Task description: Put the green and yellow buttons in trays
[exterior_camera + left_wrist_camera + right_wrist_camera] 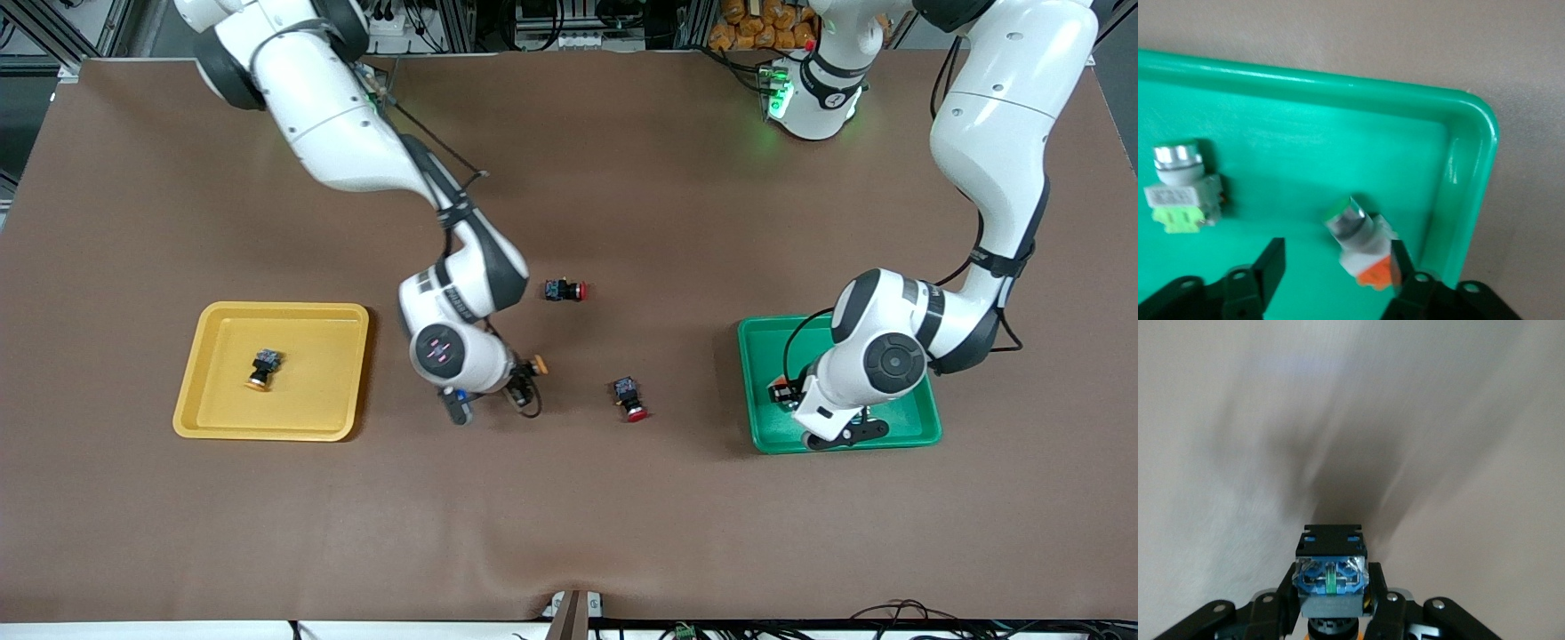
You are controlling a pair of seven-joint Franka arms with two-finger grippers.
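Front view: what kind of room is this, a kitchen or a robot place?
Probably a robot lab. Two white robot arms are bolted along a brown-covered table, with metal frames and cables beside them, sorting push-buttons into a yellow tray and a green tray.

Even overhead light, blurred wrist views

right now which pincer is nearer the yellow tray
Right. The right pincer grips a yellow button above the table, to the right of the yellow tray; the left pincer is over the green tray.
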